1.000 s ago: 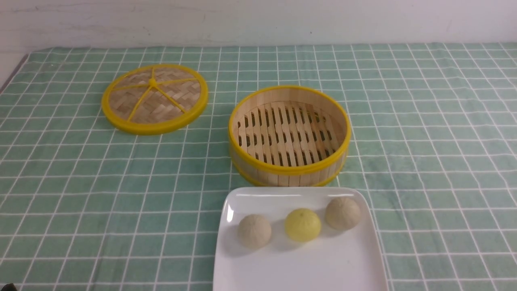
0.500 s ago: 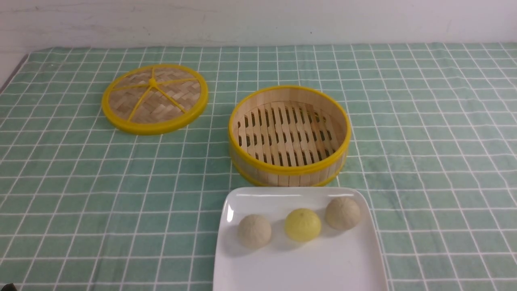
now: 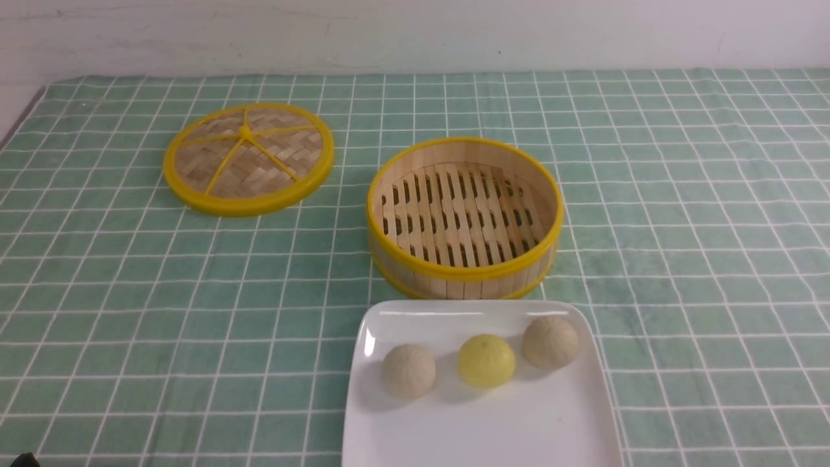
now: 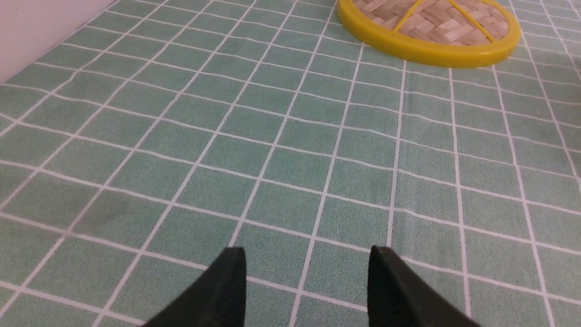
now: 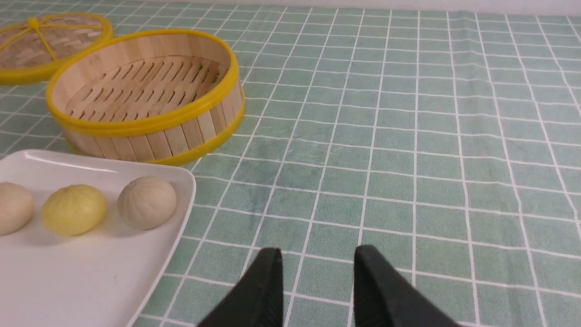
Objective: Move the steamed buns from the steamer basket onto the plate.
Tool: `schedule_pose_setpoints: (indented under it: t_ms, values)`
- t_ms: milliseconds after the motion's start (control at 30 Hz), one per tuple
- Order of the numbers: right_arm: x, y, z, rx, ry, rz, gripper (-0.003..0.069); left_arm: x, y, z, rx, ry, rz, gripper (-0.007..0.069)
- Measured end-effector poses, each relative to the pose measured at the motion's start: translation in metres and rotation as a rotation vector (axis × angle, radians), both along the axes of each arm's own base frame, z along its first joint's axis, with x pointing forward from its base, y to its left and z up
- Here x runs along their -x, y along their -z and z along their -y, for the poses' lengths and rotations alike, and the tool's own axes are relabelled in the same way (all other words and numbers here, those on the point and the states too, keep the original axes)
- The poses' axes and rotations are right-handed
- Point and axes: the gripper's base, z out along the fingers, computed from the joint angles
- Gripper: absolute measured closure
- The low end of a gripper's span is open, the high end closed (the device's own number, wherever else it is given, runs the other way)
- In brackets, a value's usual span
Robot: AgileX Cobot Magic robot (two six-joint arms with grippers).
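Three steamed buns lie in a row on the white square plate (image 3: 480,434): a beige one (image 3: 408,370), a yellow one (image 3: 486,360) and a beige one (image 3: 550,342). The steamer basket (image 3: 464,217) stands empty just behind the plate. In the right wrist view the plate (image 5: 91,277), the buns (image 5: 74,209) and the basket (image 5: 145,95) show. My right gripper (image 5: 317,254) is open and empty over the cloth beside the plate. My left gripper (image 4: 307,254) is open and empty over bare cloth, far from the plate.
The flat woven lid (image 3: 248,157) with a yellow rim lies on the green checked cloth at the back left; it also shows in the left wrist view (image 4: 429,27). The table's left edge (image 3: 19,120) meets a white wall.
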Motion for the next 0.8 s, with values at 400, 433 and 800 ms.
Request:
schedule_pose_setpoints:
  t_ms: [400, 433, 800]
  values:
    - [0.0, 0.0, 0.0, 0.0, 0.0, 0.0, 0.0416, -0.0001, 0.0001, 0.0008, -0.065, 0.029, -0.008, 0.0238]
    - [0.0, 0.0, 0.0, 0.0, 0.0, 0.0, 0.0416, -0.0001, 0.0001, 0.0008, -0.065, 0.03, -0.008, 0.0238]
    - [0.0, 0.0, 0.0, 0.0, 0.0, 0.0, 0.0416, -0.0001, 0.0, 0.001, -0.123, 0.051, -0.014, 0.0238]
